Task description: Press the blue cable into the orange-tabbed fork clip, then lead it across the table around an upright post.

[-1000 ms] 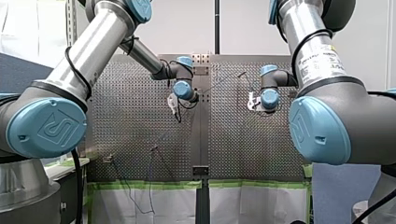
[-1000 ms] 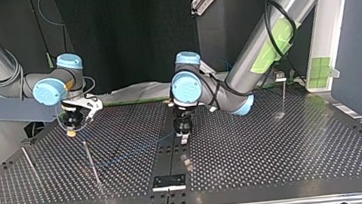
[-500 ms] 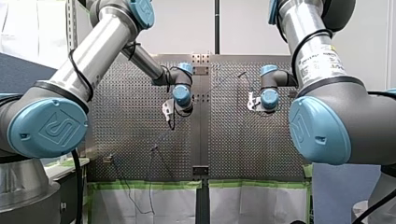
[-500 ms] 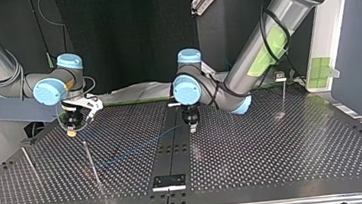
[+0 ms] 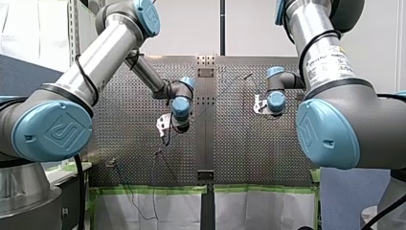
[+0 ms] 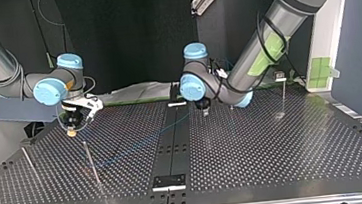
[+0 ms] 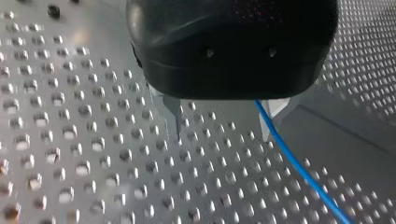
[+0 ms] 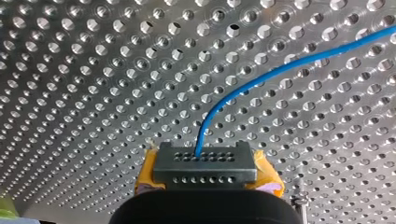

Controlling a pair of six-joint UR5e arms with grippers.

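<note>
Front view: my left gripper (image 5: 178, 125) hangs over the table's (image 5: 239, 158) middle, with my right gripper (image 5: 274, 111) well apart. Top view: the blue cable (image 6: 138, 145) runs between them, past a thin post (image 6: 91, 163). Left wrist view — fingers (image 7: 173, 109) apart, cable just beside one. Right wrist view — yellow pads (image 8: 149, 172) clamped on a holed metal block at the cable's end.

The blue cable (image 6: 138, 145) runs low across the bench (image 6: 284, 152) between my right tool (image 6: 73, 132) and my left tool (image 6: 204, 112), perhaps resting on it, barring that line. One thin post (image 6: 91, 163) stands close by the cable, a second post (image 6: 30, 165) at the top view's left, a third post (image 6: 283, 97) far right. From the black centre strip (image 6: 172, 148) to that third post, open bench.
</note>
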